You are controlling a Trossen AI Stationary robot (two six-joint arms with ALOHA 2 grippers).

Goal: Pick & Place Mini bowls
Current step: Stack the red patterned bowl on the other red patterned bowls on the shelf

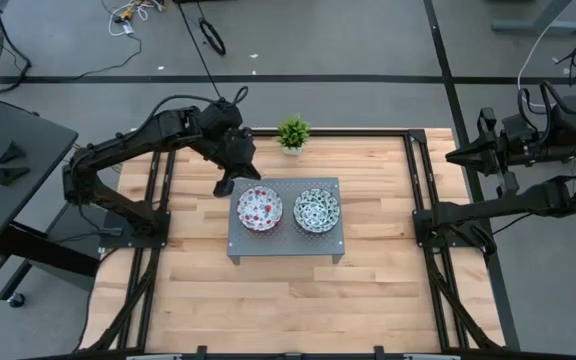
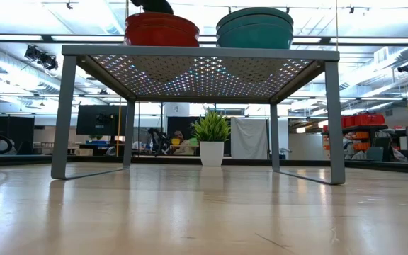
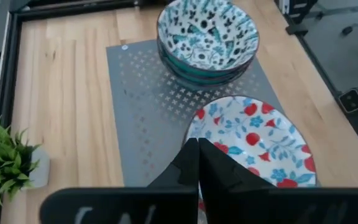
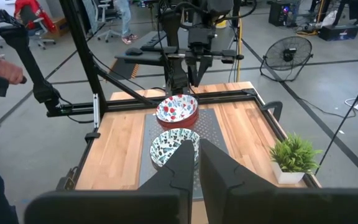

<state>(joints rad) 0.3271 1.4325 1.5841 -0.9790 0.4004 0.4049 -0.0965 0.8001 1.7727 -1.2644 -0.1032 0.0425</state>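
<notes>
Tabletop; left claw (image 1: pixel 224 186) seemingly bowl-side.

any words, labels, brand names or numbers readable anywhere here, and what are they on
None can be read.
Red-patterned bowl and blue-green-patterned bowl: floral patterns only, no lettering.
Grey perforated stand: no marking visible.
White plant pot: blank.
Room behind the table: any signs or screens are too small to read.
</notes>
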